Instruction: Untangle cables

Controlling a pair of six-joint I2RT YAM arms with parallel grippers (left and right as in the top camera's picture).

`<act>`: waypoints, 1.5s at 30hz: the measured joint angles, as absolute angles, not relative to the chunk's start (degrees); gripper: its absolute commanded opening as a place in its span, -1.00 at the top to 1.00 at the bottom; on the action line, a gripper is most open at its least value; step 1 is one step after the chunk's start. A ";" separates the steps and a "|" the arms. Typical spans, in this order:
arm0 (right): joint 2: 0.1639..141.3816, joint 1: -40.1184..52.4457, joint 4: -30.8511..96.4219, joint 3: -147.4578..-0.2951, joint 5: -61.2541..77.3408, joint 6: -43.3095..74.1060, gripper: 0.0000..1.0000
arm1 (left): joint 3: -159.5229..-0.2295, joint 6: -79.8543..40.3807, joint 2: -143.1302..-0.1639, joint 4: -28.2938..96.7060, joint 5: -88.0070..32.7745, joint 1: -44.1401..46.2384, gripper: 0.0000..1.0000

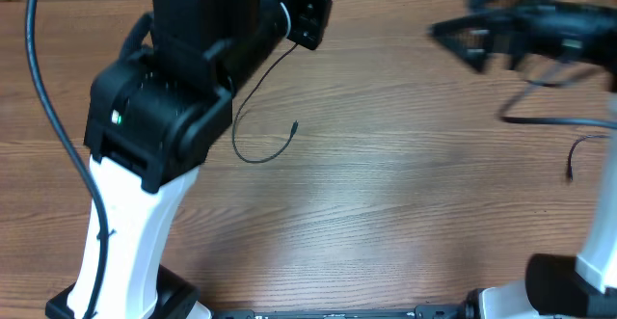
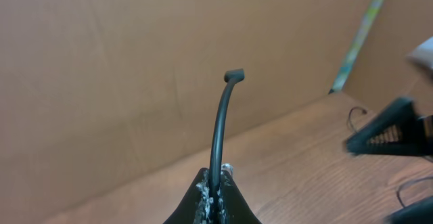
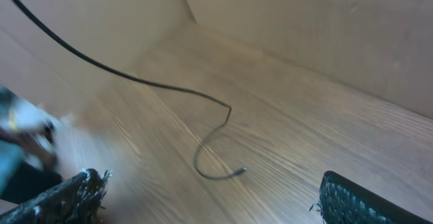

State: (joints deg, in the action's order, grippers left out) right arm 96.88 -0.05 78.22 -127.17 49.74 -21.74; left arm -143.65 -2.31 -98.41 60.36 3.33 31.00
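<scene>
My left gripper [image 2: 215, 187] is shut on a thin black cable [image 2: 220, 126], whose short plug end sticks up past the fingertips. In the overhead view this gripper [image 1: 310, 15] is raised at the back of the table. The cable [image 1: 253, 88] hangs from it and curls on the wood to a loose plug end. My right gripper [image 1: 482, 38] is blurred at the back right. It is open and empty [image 3: 210, 197], well to the right of the same cable's curled end [image 3: 210, 139]. Another thin black strand [image 1: 572, 161] lies at the right edge.
The wooden table [image 1: 386, 213] is walled at the back by brown cardboard [image 2: 101, 61]. A thicker black line [image 1: 549, 120] hangs in the air from the right arm. The left arm's white base [image 1: 125, 242] stands at the front left.
</scene>
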 measured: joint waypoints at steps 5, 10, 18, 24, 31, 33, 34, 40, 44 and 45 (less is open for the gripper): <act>102.65 10.07 72.18 -127.11 39.97 -22.22 -1.00 | -143.65 -7.55 -98.61 62.70 -7.25 19.29 0.92; 107.04 14.15 62.17 -127.11 37.91 -20.93 -1.00 | -143.63 -14.02 -98.63 63.51 -21.54 4.67 0.92; 114.10 22.83 46.09 -127.11 37.50 -15.64 -1.00 | -143.63 -21.45 -98.65 64.75 -30.00 1.87 0.92; 117.64 26.37 41.04 -127.11 37.50 -13.52 -1.00 | -143.63 -26.28 -99.55 64.66 -31.51 1.89 0.92; 117.78 27.75 39.99 -127.11 38.89 -13.08 -0.99 | -143.63 -27.66 -102.48 64.69 -30.57 1.89 0.92; 117.78 27.75 39.81 -127.11 39.97 -13.17 -1.00 | -143.63 -28.18 -103.13 64.55 -29.93 1.89 0.92; 117.78 27.77 39.53 -127.11 40.53 -13.34 -1.00 | -143.63 -28.45 -103.37 64.49 -29.76 1.89 0.92; 117.78 27.99 36.60 -127.11 42.17 -13.67 0.92 | -143.61 -32.99 -104.71 62.08 -28.75 1.89 0.92; 117.78 28.32 36.45 -127.11 42.50 -13.69 0.92 | -143.61 -34.85 -104.75 59.96 -28.58 1.89 0.92; 117.78 28.53 36.84 -127.11 42.41 -13.56 0.92 | -143.61 -35.07 -104.75 59.96 -28.49 1.89 0.92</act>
